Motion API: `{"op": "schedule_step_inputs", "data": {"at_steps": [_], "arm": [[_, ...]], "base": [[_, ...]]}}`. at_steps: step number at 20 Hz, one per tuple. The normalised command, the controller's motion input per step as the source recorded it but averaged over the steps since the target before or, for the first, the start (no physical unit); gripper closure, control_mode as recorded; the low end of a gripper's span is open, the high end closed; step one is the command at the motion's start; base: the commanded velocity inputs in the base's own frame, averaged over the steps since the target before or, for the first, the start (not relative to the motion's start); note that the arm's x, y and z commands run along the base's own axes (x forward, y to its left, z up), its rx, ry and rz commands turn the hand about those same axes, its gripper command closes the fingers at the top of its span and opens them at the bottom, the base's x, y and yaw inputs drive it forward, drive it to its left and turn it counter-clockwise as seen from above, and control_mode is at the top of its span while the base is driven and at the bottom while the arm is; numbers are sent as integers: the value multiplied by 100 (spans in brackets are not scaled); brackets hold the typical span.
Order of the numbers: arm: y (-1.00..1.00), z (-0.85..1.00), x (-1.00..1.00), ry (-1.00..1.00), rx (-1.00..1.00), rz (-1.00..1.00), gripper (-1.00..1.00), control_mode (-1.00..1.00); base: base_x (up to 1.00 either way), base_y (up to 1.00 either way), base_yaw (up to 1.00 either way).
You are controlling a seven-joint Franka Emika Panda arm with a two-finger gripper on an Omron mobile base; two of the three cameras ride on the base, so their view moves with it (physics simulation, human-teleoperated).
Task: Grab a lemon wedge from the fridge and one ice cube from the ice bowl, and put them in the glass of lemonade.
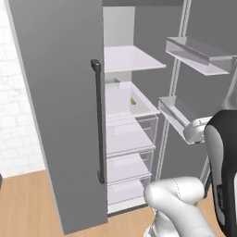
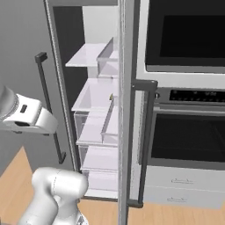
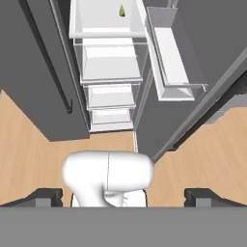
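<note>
Lemon wedge [image 1: 133, 101] sits on a white shelf inside the open fridge [image 1: 60, 115]; gripper [image 3: 123, 197] fingers spread, empty.

open path between fridge [image 1: 55, 92] doors, apparently unobstructed

This is a home kitchen. A tall grey fridge [image 1: 55, 92] stands with one door open on white shelves [image 1: 129, 58] and clear drawers [image 1: 132, 134], with bins on the door [image 1: 199, 53]. Just beside it, a built-in double oven [image 2: 189, 101] with dark glass fronts sits above pale drawers [image 2: 184, 182]. The floor [image 1: 28, 203] is light wood, and white brick wall [image 1: 14, 102] shows at the far left.
</note>
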Motion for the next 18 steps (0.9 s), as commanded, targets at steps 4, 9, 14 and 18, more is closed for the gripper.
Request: {"op": "schedule_step_inputs", "data": {"at_steps": [4, 9, 14, 18], "arm": [[0, 0, 0, 0, 0, 0, -100, 100], [0, 0, 0, 0, 0, 0, -100, 100], [0, 0, 0, 0, 0, 0, -100, 100], [0, 0, 0, 0, 0, 0, -100, 100]], "base": [[60, 23, -1], [65, 24, 0], [41, 11, 0], [40, 2, 0]]}}
